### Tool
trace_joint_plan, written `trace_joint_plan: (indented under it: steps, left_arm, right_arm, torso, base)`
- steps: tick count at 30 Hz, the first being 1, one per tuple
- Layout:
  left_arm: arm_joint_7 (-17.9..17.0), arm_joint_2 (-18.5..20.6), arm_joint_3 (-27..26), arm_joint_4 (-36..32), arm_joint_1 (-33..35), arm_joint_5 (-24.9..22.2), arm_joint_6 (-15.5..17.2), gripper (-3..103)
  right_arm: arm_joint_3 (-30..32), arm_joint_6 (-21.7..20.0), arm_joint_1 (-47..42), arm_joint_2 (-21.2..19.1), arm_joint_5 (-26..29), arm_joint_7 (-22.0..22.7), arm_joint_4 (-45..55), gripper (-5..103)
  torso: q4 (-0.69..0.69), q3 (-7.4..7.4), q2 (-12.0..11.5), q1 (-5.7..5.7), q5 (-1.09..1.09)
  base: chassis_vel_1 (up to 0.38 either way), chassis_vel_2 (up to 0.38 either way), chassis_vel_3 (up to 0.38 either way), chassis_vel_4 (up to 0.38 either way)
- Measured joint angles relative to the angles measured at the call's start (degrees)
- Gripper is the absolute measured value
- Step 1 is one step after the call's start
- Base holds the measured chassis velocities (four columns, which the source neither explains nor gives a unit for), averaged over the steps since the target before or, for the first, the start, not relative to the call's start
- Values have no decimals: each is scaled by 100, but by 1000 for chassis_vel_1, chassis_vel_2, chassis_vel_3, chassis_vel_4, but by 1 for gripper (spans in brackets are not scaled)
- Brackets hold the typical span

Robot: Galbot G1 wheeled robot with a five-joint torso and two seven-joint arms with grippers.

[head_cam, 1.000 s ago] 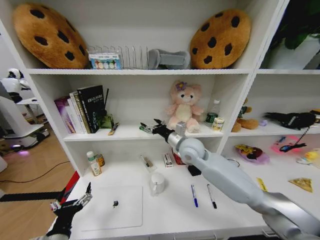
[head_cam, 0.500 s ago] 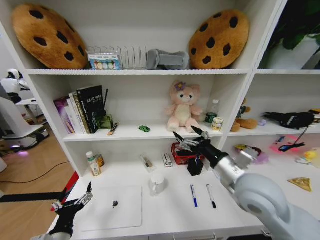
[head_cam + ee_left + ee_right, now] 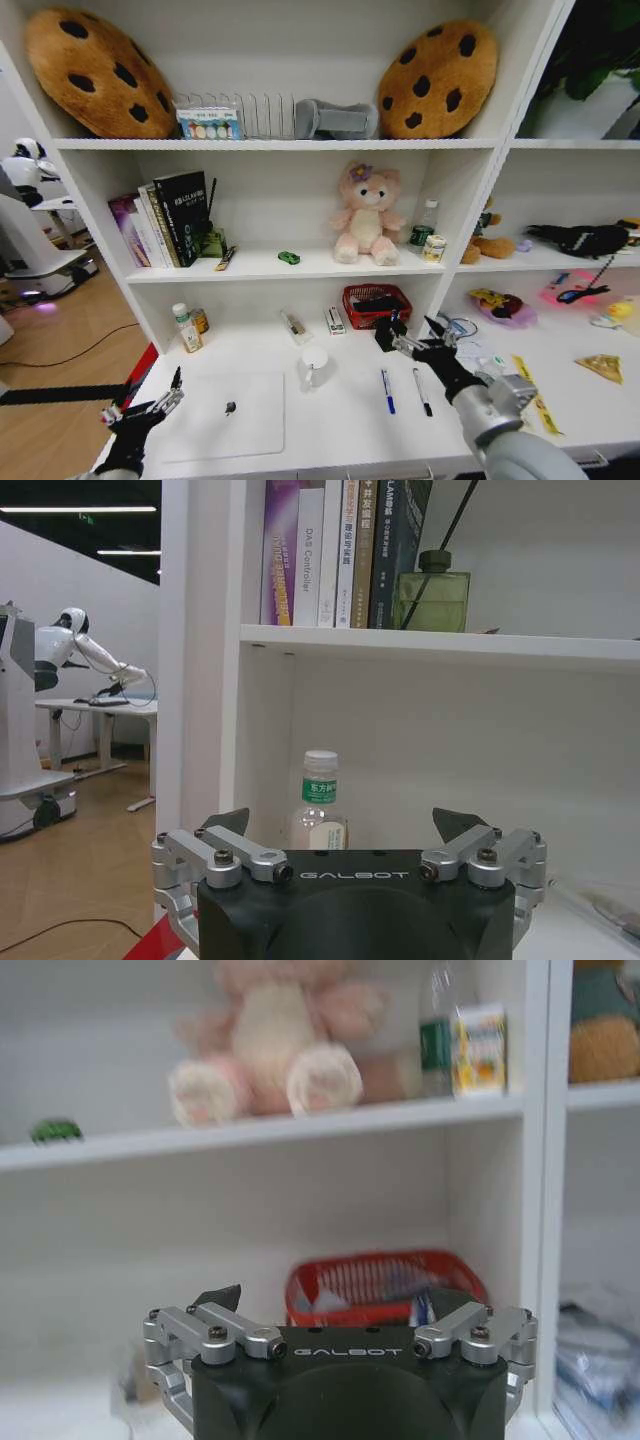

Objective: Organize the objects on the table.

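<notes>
My right gripper [image 3: 416,338] hangs open and empty above the table [image 3: 340,430], just in front of the red basket [image 3: 375,303] and over the black pen [image 3: 422,392]. The blue pen [image 3: 387,390] lies next to the black one. A tiny green toy [image 3: 289,258] rests on the middle shelf, and the right wrist view also shows this green toy [image 3: 55,1131] beyond my right gripper [image 3: 335,1300]. A white cup [image 3: 314,362] stands mid-table beside the silver laptop [image 3: 225,415]. Off the table's front left corner my left gripper [image 3: 145,400] waits open. In the left wrist view my left gripper [image 3: 342,820] faces a small bottle [image 3: 320,805].
Small bottles [image 3: 186,328] stand at the back left of the table. A yellow ruler [image 3: 524,369] lies on the right. A pink plush [image 3: 366,215], books [image 3: 165,218] and cookie cushions [image 3: 440,78] fill the shelves. A small dark logo marks the laptop.
My right arm has drawn back from the middle shelf, leaving the green toy there, and dropped low over the table's right side. The left arm has not moved.
</notes>
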Motion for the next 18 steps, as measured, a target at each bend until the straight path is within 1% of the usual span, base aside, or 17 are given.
trace_joint_plan:
  steps: [2, 3, 5, 6, 8, 9, 11, 12, 14, 15, 18]
  left_arm:
    - [4, 21, 3, 0, 8, -3, -8, 100]
    - [4, 21, 3, 0, 8, -3, -8, 100]
    - [6, 33, 15, 0, 25, -4, -21, 100]
    - [6, 33, 15, 0, 25, -4, -21, 100]
    - [12, 41, 20, 0, 64, -3, -40, 100]
    - [12, 41, 20, 0, 64, -3, -40, 100]
    - [16, 44, 20, 1, 101, 12, -57, 100]
    - [16, 44, 20, 1, 101, 12, -57, 100]
    - [16, 44, 20, 5, 124, 40, -60, 100]
    - [16, 44, 20, 5, 124, 40, -60, 100]
    - [13, 30, 23, 2, 134, 89, -54, 100]
  right_arm:
    - [-175, -313, 31, 103, 97, 284, -229, 100]
    - [-175, -313, 31, 103, 97, 284, -229, 100]
    - [-419, -604, 110, 236, 234, 573, -478, 100]
    - [-419, -604, 110, 236, 234, 573, -478, 100]
    - [-614, -844, 199, 330, 476, 791, -624, 100]
    - [-614, -844, 199, 330, 476, 791, -624, 100]
    - [-807, -1079, 405, 372, 813, 1022, -766, 100]
    - [-807, -1079, 405, 372, 813, 1022, -766, 100]
    - [-929, -1243, 665, 359, 1083, 1246, -914, 100]
    - [-929, -1243, 665, 359, 1083, 1246, -914, 100]
    - [-1026, -1444, 1044, 204, 1439, 1481, -1154, 100]
  torso:
    - [-1, 0, -1, 0, 0]
    - [-1, 0, -1, 0, 0]
    - [0, 0, -1, 1, 0]
    - [0, 0, -1, 1, 0]
    - [-1, 0, -1, 1, 0]
    - [-1, 0, -1, 1, 0]
    - [-1, 0, 0, 1, 0]
    - [-1, 0, 0, 1, 0]
    - [0, 0, -1, 1, 1]
    - [0, 0, -1, 1, 1]
    - [0, 0, -1, 1, 0]
  base:
    - [0, 0, 0, 0]
    - [0, 0, 0, 0]
    - [0, 0, 0, 0]
    - [0, 0, 0, 0]
    - [0, 0, 0, 0]
    - [0, 0, 0, 0]
    - [0, 0, 0, 0]
    - [0, 0, 0, 0]
    - [0, 0, 0, 0]
    - [0, 0, 0, 0]
    - [0, 0, 0, 0]
